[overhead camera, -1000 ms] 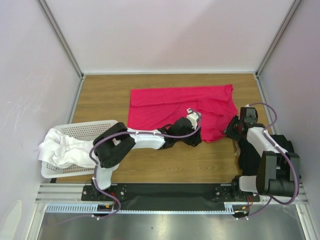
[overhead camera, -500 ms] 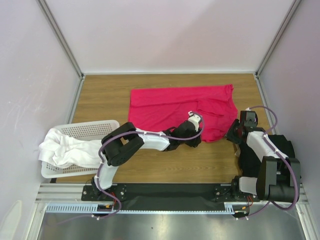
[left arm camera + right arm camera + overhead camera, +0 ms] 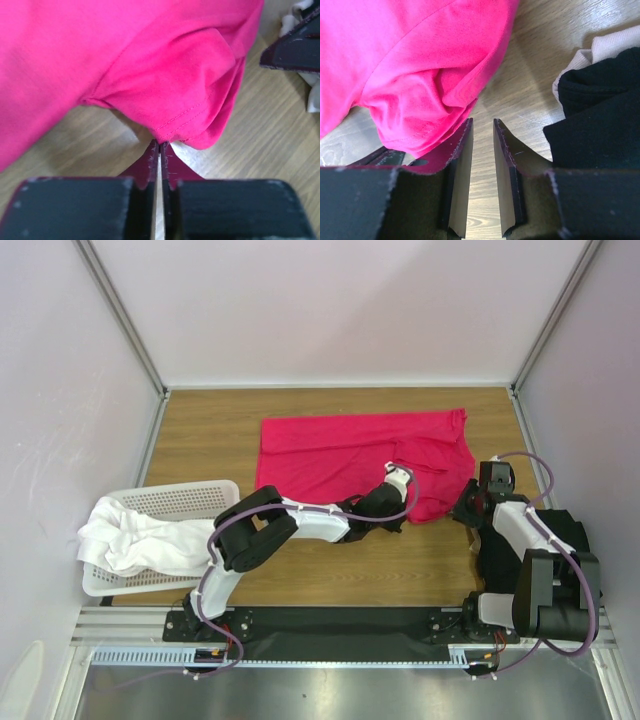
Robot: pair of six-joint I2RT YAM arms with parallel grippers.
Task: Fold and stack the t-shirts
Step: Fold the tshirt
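Note:
A crimson-pink t-shirt lies spread flat at the back middle of the table. My left gripper reaches its near right corner. In the left wrist view this gripper is shut, and its tips pinch the stitched hem of a bunched fold of the t-shirt. My right gripper sits just right of that same corner. Its jaws stand slightly open over bare wood, with the pink fabric against the outside of the left finger. White t-shirts spill from the basket. A black t-shirt lies on a pale one to the right.
The white perforated basket stands at the left near edge, beside the left arm's base. Grey walls close the table on three sides. Bare wood shows in front of the pink shirt and at the back left.
My left gripper slid right along the shirt's near edge and closed on the hem. The right gripper's jaws narrowed a little and it barely moved.

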